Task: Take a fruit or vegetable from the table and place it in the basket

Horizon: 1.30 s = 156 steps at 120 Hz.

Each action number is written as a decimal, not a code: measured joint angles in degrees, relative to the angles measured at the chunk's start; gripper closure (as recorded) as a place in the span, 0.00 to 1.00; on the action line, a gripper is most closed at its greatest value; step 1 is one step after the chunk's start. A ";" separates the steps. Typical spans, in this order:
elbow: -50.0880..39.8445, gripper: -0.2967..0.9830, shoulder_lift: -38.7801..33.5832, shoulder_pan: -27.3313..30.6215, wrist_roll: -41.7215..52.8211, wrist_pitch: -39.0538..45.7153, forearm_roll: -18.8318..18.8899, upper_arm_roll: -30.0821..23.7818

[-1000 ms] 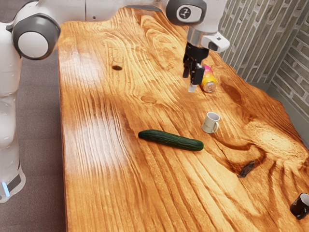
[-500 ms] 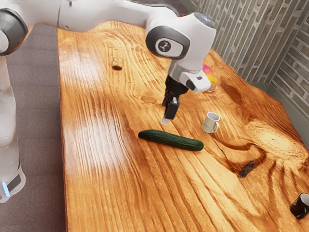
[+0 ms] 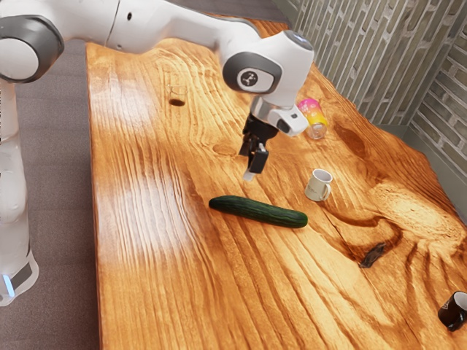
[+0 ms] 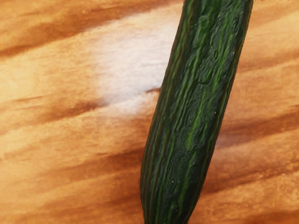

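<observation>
A glossy, boldly grained wooden table [image 3: 160, 292] stands on a grey floor [image 3: 62, 219], with brick walls [image 3: 365, 58] beyond (the wood glares pale toward the exterior view's left). It bears a pale mug [image 3: 318, 187], a pink-and-yellow can [image 3: 311, 117] and a black mug [image 3: 452, 313]. The cucumber [image 3: 259, 211] lies on the table, near the pincer [image 3: 249, 175] but lower and apart from it. Whether the pincer is spread or pressed together, one cannot tell.

On the brown wooden table [image 3: 160, 292], a long green cucumber [image 3: 259, 211] lies near a cream cylindrical mug [image 3: 317, 187] – pink-and-yellow cylindrical can [image 3: 312, 117] behind that, small clear glass [image 3: 177, 95] toward the exterior view's left, black cylindrical mug [image 3: 452, 312] at its right edge.
</observation>
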 joint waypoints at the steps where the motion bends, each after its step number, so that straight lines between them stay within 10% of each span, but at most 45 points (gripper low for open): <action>1: 0.02 0.23 0.09 0.29 0.03 0.03 0.08 0.00; 28: 2.37 0.23 5.79 6.52 0.75 2.52 1.27 -0.65; 156: 2.82 0.23 15.85 0.28 2.07 10.88 2.00 -1.82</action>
